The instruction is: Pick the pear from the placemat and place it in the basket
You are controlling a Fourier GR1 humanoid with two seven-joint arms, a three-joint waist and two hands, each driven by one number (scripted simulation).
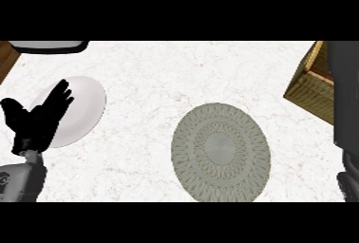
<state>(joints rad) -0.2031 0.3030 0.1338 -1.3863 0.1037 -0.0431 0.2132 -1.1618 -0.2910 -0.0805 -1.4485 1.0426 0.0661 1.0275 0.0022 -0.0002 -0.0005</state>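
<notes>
The fingers of the left hand are held straight and apart, raised at rest over a white plate at the view's left. No pear can be seen: nothing is shown on the round woven placemat at the counter's middle, so its place and long axis cannot be told. The basket lies to the right of the placemat, partly covered by the right forearm; the right hand is not shown. The pear is judged to be carried there, since the right side is far nearer the basket.
</notes>
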